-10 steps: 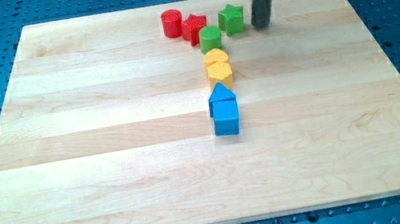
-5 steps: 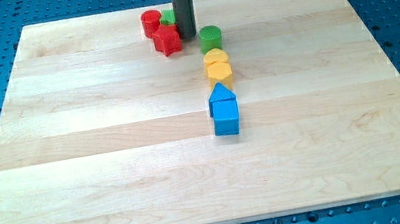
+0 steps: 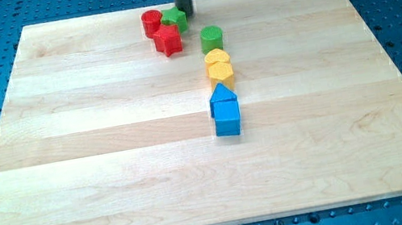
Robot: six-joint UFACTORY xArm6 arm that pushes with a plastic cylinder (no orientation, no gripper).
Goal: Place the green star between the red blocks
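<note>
The green star [image 3: 174, 20] lies near the board's top edge, touching the red cylinder [image 3: 152, 23] on its left and the red star-shaped block [image 3: 168, 40] just below it. My tip [image 3: 186, 14] stands right beside the green star, on its right and slightly above, at the top edge of the board. The rod rises out of the view's top.
A green cylinder [image 3: 212, 39] stands to the right of the red star. Below it run two yellow blocks [image 3: 219, 67], then a blue triangular block [image 3: 223, 96] and a blue cube [image 3: 226, 118]. The wooden board [image 3: 112, 168] lies on a blue perforated table.
My tip swept left from the board's top right, pushing the green star left against the red blocks, which shifted left. It then backed up toward the top edge.
</note>
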